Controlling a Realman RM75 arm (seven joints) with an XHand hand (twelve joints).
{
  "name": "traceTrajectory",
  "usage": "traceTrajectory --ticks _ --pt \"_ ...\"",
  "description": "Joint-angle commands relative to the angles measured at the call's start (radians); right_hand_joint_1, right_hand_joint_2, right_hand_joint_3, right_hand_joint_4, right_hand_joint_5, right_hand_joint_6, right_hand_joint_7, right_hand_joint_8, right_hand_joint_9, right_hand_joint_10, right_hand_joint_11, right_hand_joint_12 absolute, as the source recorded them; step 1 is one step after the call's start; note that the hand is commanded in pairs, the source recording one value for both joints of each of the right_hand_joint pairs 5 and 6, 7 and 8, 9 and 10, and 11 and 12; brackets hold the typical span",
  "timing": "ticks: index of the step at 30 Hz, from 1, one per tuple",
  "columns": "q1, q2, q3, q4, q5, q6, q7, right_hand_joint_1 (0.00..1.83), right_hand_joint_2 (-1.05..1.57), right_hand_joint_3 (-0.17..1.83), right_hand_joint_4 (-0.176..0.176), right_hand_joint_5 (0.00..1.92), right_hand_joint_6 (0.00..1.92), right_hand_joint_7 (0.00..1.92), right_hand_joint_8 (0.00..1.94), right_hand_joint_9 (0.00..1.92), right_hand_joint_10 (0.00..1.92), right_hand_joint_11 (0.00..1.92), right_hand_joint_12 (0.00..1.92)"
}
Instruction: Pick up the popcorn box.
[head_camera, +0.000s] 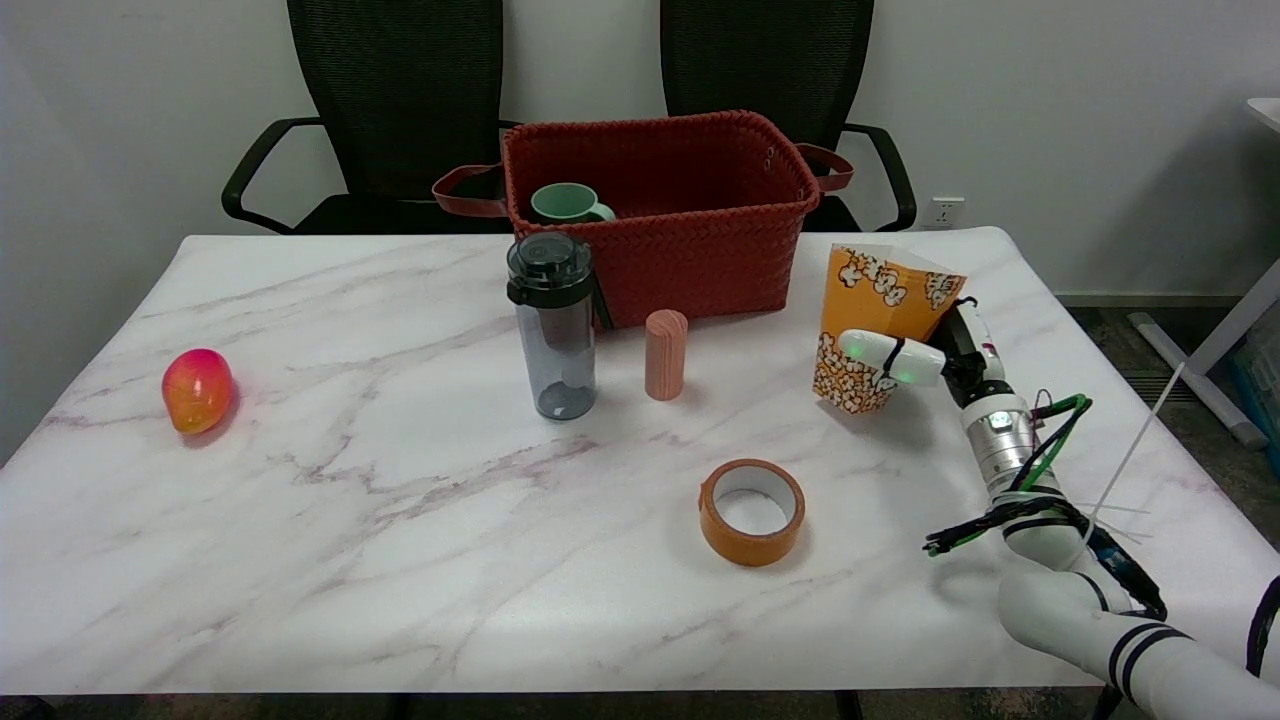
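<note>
Nearest the tabletop's (420, 560) front edge, right of centre: an orange tape roll (751, 511), lying flat. At the front right corner the right arm enters, its forearm running up along the right edge to the right hand (925, 355). The hand's fingers (885, 356) are closed on the popcorn box (873, 325), one white finger across its near face, the rest hidden behind its right side. The box sits toward the far right of the tabletop, directly left of the palm; its long axis is tilted, mouth leaning away to the right, base apparently just clear of the surface, though contact cannot be ruled out. Judgement: grasp established, and the lift calls for a straight rise with the grip kept light, since thin card crushes easily. Mid-depth, left to right: a mango (197, 389) near the left edge, a dark water bottle (552, 325), a pink cylinder (665, 354). Far edge: a red woven basket (700, 230) containing a green mug (566, 204).
</note>
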Motion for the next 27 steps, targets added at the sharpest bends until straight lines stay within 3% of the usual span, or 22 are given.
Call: traceTrajectory --ticks 1,27 --pt "-0.012 -0.005 0.001 0.003 0.027 0.028 0.025 1.02 0.48 -0.17 0.0 0.4 0.4 0.88 0.88 0.91 0.91 1.37 1.37" --pt "0.027 0.053 0.013 0.061 0.004 0.1 0.025 1.03 0.43 -0.17 0.0 0.42 0.42 0.85 0.85 0.87 0.87 1.32 1.32"
